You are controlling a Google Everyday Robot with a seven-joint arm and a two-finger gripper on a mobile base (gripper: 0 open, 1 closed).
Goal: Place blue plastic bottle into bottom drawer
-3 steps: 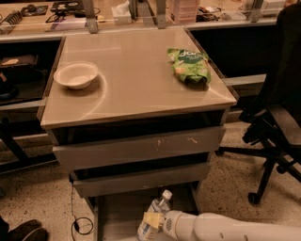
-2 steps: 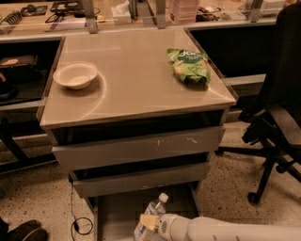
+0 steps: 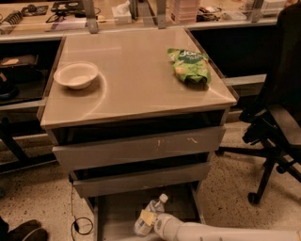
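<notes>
3 drawers in 1 grey cabinet (image 3: 136,80): 2 w/ scratched fronts, the top drawer (image 3: 141,149) & the middle drawer (image 3: 141,179), + 1 bottom drawer (image 3: 115,217), open, low by the floor. 1 blue plastic bottle (image 3: 150,214) w/ 1 white cap. 1 white arm (image 3: 221,231) & 1 gripper (image 3: 153,222) at its end, at the bottom of the view, right by the bottle, over the bottom drawer. On the cabinet top, 2 things: 1 white bowl (image 3: 75,75) & 1 green snack bag (image 3: 190,66). 1 black chair (image 3: 277,127) on the right. 1 tissue box (image 3: 122,12) at the back. 1 black cord (image 3: 79,225) on the floor. 1 dark shoe (image 3: 23,230), bottom left corner.
</notes>
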